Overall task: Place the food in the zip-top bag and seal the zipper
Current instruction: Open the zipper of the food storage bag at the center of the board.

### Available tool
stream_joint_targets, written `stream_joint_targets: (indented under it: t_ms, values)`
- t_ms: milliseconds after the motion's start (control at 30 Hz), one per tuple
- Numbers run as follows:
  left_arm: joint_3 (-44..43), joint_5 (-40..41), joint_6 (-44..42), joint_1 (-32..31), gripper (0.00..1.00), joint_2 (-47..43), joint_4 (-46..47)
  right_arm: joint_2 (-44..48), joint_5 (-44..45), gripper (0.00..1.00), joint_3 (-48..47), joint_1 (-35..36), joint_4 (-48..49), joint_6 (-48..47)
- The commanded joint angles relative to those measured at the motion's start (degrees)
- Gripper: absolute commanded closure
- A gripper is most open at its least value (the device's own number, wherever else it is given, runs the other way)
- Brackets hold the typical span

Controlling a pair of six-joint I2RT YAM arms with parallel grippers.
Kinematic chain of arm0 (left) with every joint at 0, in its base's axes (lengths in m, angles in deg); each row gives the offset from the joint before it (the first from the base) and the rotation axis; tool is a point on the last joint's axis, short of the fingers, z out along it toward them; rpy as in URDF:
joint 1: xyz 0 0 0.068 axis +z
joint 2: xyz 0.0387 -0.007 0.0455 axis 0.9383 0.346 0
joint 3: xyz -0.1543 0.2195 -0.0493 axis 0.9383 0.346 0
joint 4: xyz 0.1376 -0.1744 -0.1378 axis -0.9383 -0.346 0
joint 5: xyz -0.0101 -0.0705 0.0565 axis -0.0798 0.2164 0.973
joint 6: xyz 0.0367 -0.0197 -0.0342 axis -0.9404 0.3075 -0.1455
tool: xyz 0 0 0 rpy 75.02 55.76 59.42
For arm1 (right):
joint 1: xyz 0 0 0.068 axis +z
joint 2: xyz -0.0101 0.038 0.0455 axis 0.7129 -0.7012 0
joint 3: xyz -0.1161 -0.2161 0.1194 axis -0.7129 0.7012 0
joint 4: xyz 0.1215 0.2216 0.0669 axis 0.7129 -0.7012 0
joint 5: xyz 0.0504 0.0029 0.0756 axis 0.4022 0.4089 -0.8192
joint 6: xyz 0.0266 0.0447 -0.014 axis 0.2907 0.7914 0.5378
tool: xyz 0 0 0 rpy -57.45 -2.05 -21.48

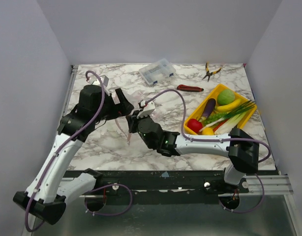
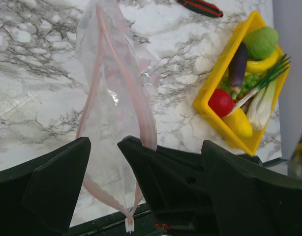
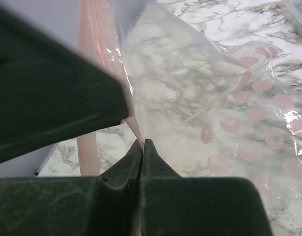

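We list a robotics lab cell: white walls (image 1: 156, 29) box a marble-print surface (image 1: 104, 145); left arm (image 1: 57, 157), right arm (image 1: 205, 145) on metal rail (image 1: 269, 184).

The left arm (image 1: 57, 152) rises from the lower left of the top view. The left tool (image 1: 122, 109) sits left of centre, its fingers (image 2: 55, 187) spread apart. The right arm (image 1: 202, 143) stretches leftward from the lower right, and the right tool (image 1: 133, 123) presses its fingers (image 3: 119, 169) together on the bag (image 3: 190, 98).

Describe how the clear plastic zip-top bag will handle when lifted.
Likely floppy: the clear plastic zip-top bag sags and creases where it hangs. Probably very light, since the right gripper with shut jaws holds it by a thin edge. The glossy film may slip.
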Motion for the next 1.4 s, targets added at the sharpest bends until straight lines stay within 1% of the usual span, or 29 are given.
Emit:
stream_joint_targets:
  t_ms: [0, 100, 200, 233, 300, 333, 367, 467, 600, 733, 767, 800, 833, 867, 900, 933, 967, 1033, 1100, 1167, 1200, 1300, 1333, 1367]
  values:
    - [-1.38, -2.41, -4.06, 0.04, 0.01, -10.14, -0.83, 4.08, -3.85, 1.0, 1.33, -0.59, 3.03, 5.63]
    - [-0.34, -0.25, -5.32, 0.09, 0.01, -15.21, -1.27, 6.26, -6.43, 1.0, 2.45, -0.81, 3.35, 7.75]
    - [0.4, 3.49, -7.16, 0.09, 0.03, -17.57, -2.76, 8.58, -9.32, 1.0, 3.91, -1.45, 4.59, 10.01]
    - [0.35, 4.91, -8.3, 0.09, 0.07, -17.5, -3.55, 9.17, -9.74, 1.0, 4.38, -1.56, 5.05, 10.39]
    - [-0.36, 4.48, -10.25, 0.1, 0.24, -16.25, -4.87, 10.09, -10.73, 1.0, 4.96, -1.68, 5.75, 10.77]
    - [-0.84, 4.0, -11.08, 0.09, 0.27, -15.31, -5.24, 10.54, -11.07, 1.0, 5.0, -1.68, 5.84, 10.86]
    - [-1.01, 1.72, -11.62, 0.09, 0.3, -14.47, -5.48, 10.89, -11.36, 1.0, 5.16, -1.72, 5.84, 11.1]
    - [-1.73, -2.55, -12.98, 0.09, 0.44, -11.45, -5.67, 11.81, -12.28, 1.0, 5.76, -1.74, 6.79, 11.26]
    - [-2.2, -3.47, -14.17, 0.09, 0.53, -9.32, -4.94, 12.0, -12.68, 0.99, 6.13, -1.74, 7.6, 11.32]
    - [-3.95, 1.58, -16.15, 0.09, 0.54, -6.9, -6.28, 10.77, -15.02, 0.99, 5.9, -1.77, 8.35, 12.8]
    - [-4.84, 2.76, -17.13, 0.09, 0.59, -5.84, -7.08, 10.33, -15.93, 1.0, 5.76, -1.76, 8.88, 13.36]
    - [-5.72, 3.48, -17.92, 0.09, 0.75, -4.92, -8.38, 9.75, -16.71, 0.99, 5.47, -1.76, 9.28, 13.86]
    - [-6.84, 6.44, -18.72, 0.09, 0.95, -3.89, -9.73, 9.3, -17.64, 0.99, 5.12, -1.89, 9.36, 14.39]
    - [-7.74, 9.4, -19.32, 0.09, 1.0, -3.42, -11.23, 8.77, -18.78, 1.0, 4.83, -2.21, 9.31, 15.34]
    - [-8.62, 13.96, -20.11, 0.09, 1.0, -3.07, -12.61, 8.56, -20.58, 0.93, 4.72, -2.75, 9.16, 16.36]
    - [-9.3, 17.7, -21.01, 0.03, 1.0, -3.06, -13.63, 8.48, -22.16, 0.81, 4.8, -3.56, 8.89, 17.7]
    - [-10.12, 23.56, -21.56, 0.0, 1.0, -3.25, -14.58, 8.44, -24.67, 0.69, 4.86, -4.4, 8.33, 18.57]
    - [-11.39, 33.2, -21.62, -0.13, 1.0, -3.77, -15.78, 9.14, -28.44, 0.62, 4.38, -6.63, 5.07, 19.03]
    - [-12.54, 38.24, -21.09, -0.71, 1.0, -3.78, -16.21, 11.09, -28.74, 0.58, 3.92, -8.41, -1.76, 18.36]
    - [-13.43, 39.37, -20.56, -1.71, 1.0, -2.22, -16.48, 14.2, -26.78, 0.52, 4.79, -10.38, -7.13, 16.69]
    - [-13.73, 39.81, -20.38, -2.64, 1.0, -0.72, -16.67, 15.85, -25.57, 0.47, 5.69, -11.15, -8.89, 16.01]
    - [-15.34, 40.34, -19.13, -7.22, 1.0, 5.02, -17.62, 20.61, -24.08, 0.36, 8.3, -13.64, -13.55, 13.79]
    - [-15.63, 38.81, -19.02, -8.38, 1.0, 7.35, -17.23, 22.06, -23.26, 0.31, 8.91, -14.02, -14.95, 13.36]
    - [-15.68, 34.16, -19.02, -9.09, 1.0, 9.19, -16.42, 22.97, -22.93, 0.27, 9.75, -14.41, -16.09, 13.05]
